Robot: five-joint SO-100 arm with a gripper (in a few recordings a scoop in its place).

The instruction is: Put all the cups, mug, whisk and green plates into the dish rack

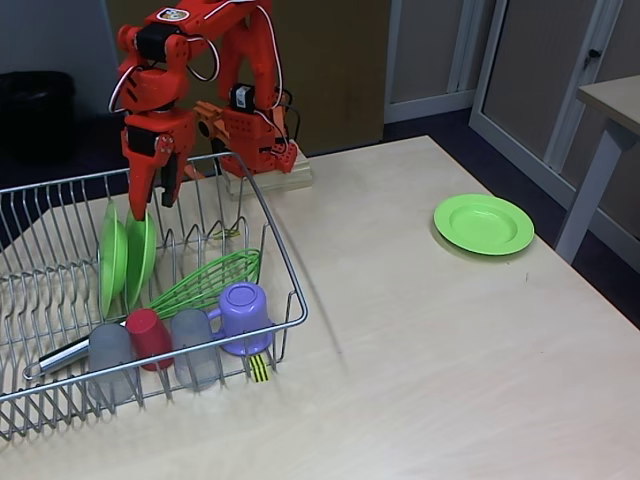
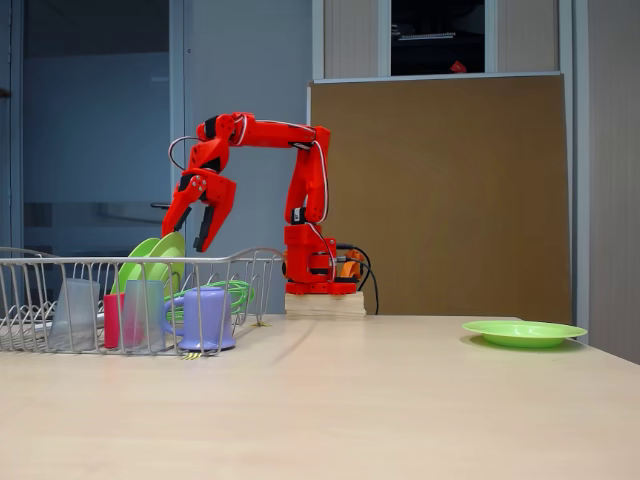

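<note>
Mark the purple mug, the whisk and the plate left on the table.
mug (image 1: 243, 312), a fixed view, on its upturned base in the rack.
whisk (image 1: 215, 279), a fixed view, on its green wire loops.
plate (image 1: 483, 223), a fixed view, on its middle, out on the table.

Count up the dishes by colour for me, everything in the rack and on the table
Green: 4, made up of two plates upright in the dish rack, one plate on the table, and the whisk
Grey: 2 cups
Red: 1 cup
Purple: 1 mug
Total: 8
</note>
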